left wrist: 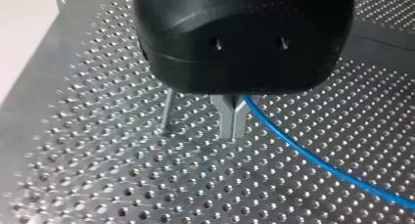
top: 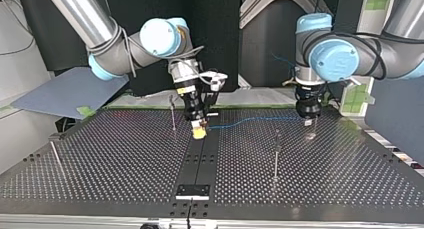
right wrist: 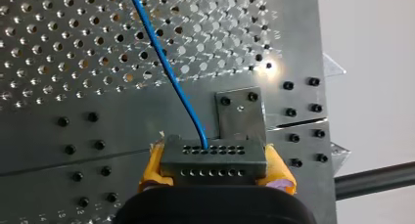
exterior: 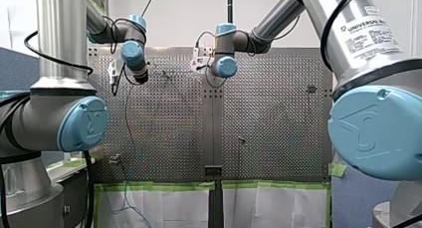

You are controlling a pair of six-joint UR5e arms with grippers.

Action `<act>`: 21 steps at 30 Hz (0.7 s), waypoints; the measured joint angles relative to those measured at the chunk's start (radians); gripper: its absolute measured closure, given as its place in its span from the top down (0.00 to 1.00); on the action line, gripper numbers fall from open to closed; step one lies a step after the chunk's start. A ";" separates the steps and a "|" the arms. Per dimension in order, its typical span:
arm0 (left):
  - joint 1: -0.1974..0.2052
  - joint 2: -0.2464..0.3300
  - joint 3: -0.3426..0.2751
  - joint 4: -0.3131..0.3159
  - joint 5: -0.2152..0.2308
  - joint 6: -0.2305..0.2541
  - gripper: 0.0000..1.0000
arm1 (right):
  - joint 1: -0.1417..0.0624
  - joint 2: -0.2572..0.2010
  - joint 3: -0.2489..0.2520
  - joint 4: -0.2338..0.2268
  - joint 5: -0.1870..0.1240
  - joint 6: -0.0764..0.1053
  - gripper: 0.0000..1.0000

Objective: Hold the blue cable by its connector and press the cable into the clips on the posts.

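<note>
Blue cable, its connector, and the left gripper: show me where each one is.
blue cable [right wrist: 165,62], right wrist view, on its mid-run ahead of the connector.
connector [right wrist: 213,160], right wrist view, on the middle of its dark block.
left gripper [left wrist: 233,133], left wrist view, midway between its metal fingertips.

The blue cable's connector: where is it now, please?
The connector sits between my right gripper's yellow-padded fingers, over the table's dark centre strip in the top view.

Bright, even light; a glare spot on the perforated table [right wrist: 270,70]; soft shadows.
</note>
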 joint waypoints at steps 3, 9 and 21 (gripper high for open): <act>0.003 -0.007 0.007 0.002 0.013 0.000 0.00 | -0.002 0.009 -0.007 0.000 0.000 0.000 0.00; 0.003 -0.009 0.031 0.010 0.021 -0.001 0.00 | -0.003 0.015 -0.020 -0.001 0.000 0.001 0.00; -0.003 -0.038 0.068 0.061 0.029 -0.038 0.00 | -0.015 0.030 -0.032 -0.004 0.000 0.001 0.00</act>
